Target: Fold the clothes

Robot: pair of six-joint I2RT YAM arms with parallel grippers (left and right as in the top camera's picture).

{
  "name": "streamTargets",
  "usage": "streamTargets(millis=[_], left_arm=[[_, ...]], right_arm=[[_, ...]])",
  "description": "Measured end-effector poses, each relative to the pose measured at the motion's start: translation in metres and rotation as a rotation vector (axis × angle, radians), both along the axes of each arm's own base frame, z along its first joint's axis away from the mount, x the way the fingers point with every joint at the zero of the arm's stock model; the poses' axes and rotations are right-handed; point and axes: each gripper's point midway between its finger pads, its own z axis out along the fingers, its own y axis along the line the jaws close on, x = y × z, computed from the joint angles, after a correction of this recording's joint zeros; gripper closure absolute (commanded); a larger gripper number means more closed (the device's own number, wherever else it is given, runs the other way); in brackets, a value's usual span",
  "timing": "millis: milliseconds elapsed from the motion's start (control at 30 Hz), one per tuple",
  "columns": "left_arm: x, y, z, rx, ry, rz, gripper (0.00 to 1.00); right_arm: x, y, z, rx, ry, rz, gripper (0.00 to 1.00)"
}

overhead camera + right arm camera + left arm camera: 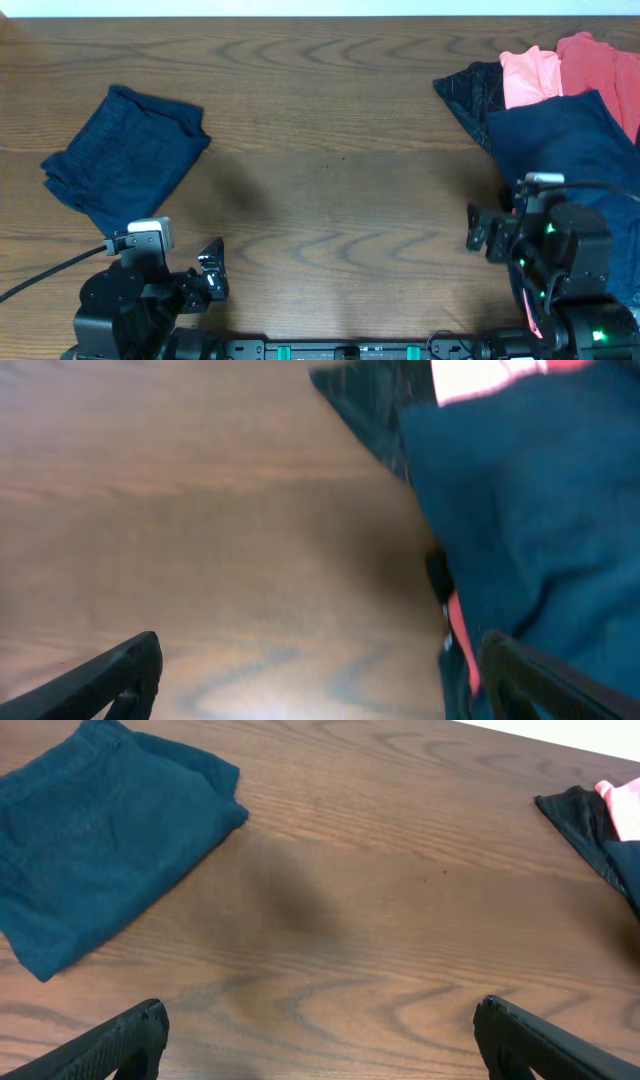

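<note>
A folded dark navy garment (125, 155) lies at the left of the table; it also shows in the left wrist view (100, 840). A pile of clothes sits at the right: a dark navy garment (570, 150) on top, a coral pink one (530, 75), a red one (600, 65) and a black one (470, 90). My left gripper (212, 272) is open and empty, near the front edge, right of the folded garment. My right gripper (482, 232) is open and empty, at the left edge of the pile (530, 510).
The wooden table (340, 170) spreads between the folded garment and the pile. The arm bases stand at the front edge. The table's far edge runs along the top of the overhead view.
</note>
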Motion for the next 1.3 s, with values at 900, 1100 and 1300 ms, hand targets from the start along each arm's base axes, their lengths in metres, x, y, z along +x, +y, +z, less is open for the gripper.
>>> streamTargets(millis=[900,1100,1300], left_arm=[[-0.002,0.0,-0.003,0.003,0.014,0.0,0.02],[-0.002,0.0,-0.003,0.003,0.013,0.0,0.02],[-0.002,0.0,-0.003,0.003,0.016,0.0,0.02]], right_arm=[[-0.045,-0.007,-0.04,-0.033,0.229,-0.014,0.01],[-0.041,-0.007,-0.028,-0.024,0.076,-0.015,0.01],[-0.025,-0.006,-0.026,-0.016,-0.182,-0.008,0.01]])
